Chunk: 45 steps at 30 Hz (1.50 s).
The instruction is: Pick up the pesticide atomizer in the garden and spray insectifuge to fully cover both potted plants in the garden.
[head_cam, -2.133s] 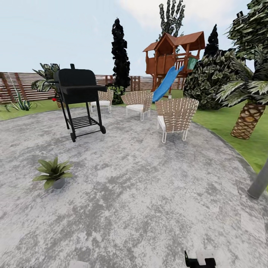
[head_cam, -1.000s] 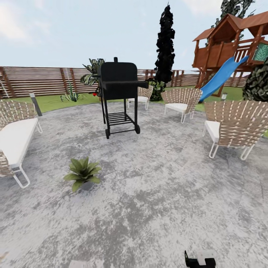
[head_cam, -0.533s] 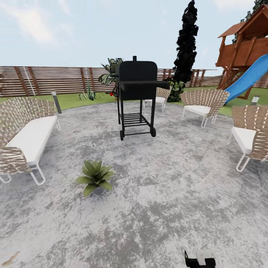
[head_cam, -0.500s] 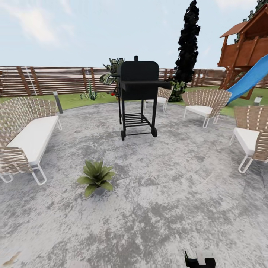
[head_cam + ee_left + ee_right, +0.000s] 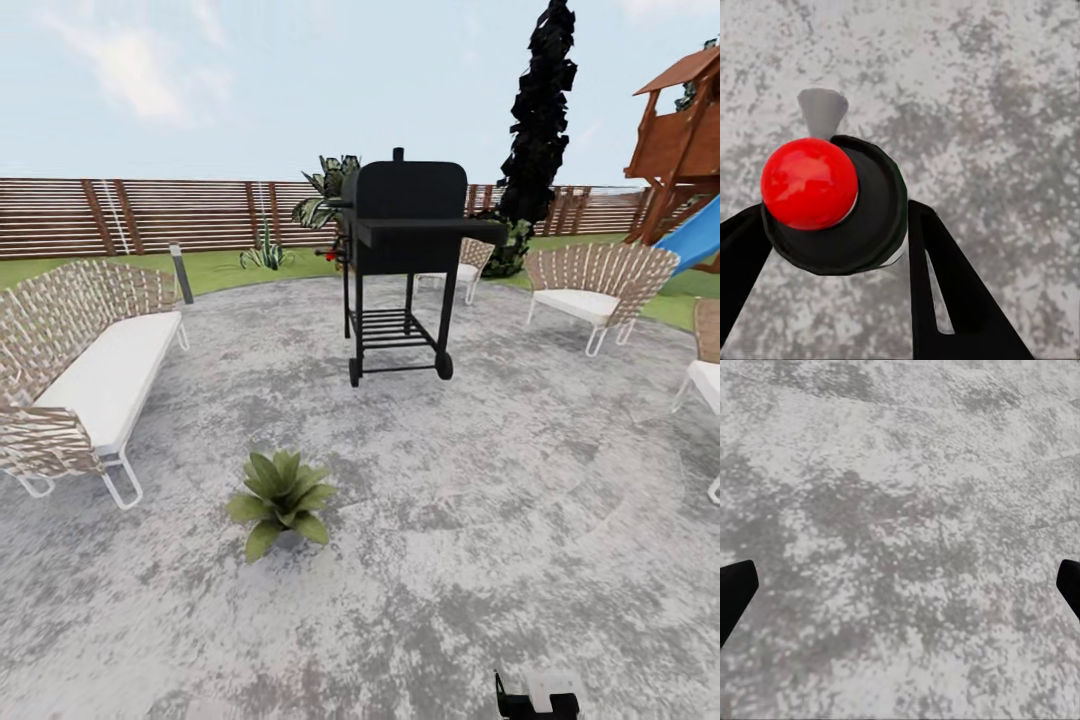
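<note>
Garden scene on the round mottled paving (image 5: 480, 520), taken during the approach to the plants, with the pickup judged complete. Left gripper (image 5: 832, 247) clamped on the pesticide atomizer (image 5: 840, 206): dark rounded body between the two black fingers (image 5: 945, 292), red ball cap toward the camera, grey cone nozzle pointing away over bare paving. Right gripper (image 5: 900, 577) spread wide, only the two dark tips at the frame edges, nothing between them, paving beyond. One potted plant (image 5: 281, 499) standing on the paving at near left of centre, a low rosette of broad leaves over a small grey pot (second plant not identifiable here). Farther back: black grill (image 5: 410, 260) at centre, wicker bench (image 5: 80, 360) at left, wicker chair (image 5: 595, 290) at right, slatted wooden fence (image 5: 150, 215) across the far edge of the lawn (image 5: 220, 268), dark tree (image 5: 540, 120) and the play tower with slide (image 5: 690, 170) at far right. Atomizer well apart from the plant, no leaf within the left wrist view. Next move, as judged: closing on the rosette, raising and aiming the nozzle at the leaves, then spraying for full cover before seeking the second plant.
</note>
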Tool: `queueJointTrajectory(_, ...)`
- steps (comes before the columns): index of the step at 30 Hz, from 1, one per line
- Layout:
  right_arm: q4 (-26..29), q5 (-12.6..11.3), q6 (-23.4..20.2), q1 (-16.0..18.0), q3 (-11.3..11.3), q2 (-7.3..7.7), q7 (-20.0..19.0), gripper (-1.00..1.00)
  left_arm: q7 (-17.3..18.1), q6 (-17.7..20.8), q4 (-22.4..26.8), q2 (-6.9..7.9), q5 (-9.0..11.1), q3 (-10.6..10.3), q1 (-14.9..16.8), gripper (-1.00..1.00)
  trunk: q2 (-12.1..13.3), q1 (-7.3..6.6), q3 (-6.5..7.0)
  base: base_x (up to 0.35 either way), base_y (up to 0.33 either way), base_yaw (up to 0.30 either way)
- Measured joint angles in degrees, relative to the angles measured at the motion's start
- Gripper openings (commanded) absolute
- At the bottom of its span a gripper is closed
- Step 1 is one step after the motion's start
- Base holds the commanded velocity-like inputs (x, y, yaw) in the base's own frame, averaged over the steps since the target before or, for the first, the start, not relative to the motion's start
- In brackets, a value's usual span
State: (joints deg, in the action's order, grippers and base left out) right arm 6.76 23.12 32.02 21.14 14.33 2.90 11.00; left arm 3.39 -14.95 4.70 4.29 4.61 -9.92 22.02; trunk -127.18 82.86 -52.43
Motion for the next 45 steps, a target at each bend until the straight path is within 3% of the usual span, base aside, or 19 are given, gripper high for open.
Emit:
queueJointTrajectory(25, 0.0, 0.0, 0.0, 0.0, 0.0, 0.0, -0.01, 1.0, 0.0, -0.09, 0.0, 0.0, 0.0, -0.09, 0.0, -1.0, 0.0, 0.01, 0.0, 0.326, 0.129, -0.002)
queueJointTrajectory(32, 0.01, 0.0, 0.0, -0.01, 0.0, 0.0, 0.0, 1.0, 0.0, -0.09, -0.01, -0.01, 0.0, -0.09, 0.01, -1.0, 0.0, 0.01, 0.0, 0.263, 0.142, -0.202)
queueJointTrajectory(45, 0.0, 0.0, 0.01, 0.0, 0.0, 0.0, 0.01, 1.0, 0.0, -0.08, 0.0, -0.09, 0.0, -0.09, 0.0, -1.0, 0.0, 0.04, 0.0, 0.029, 0.008, -0.008)
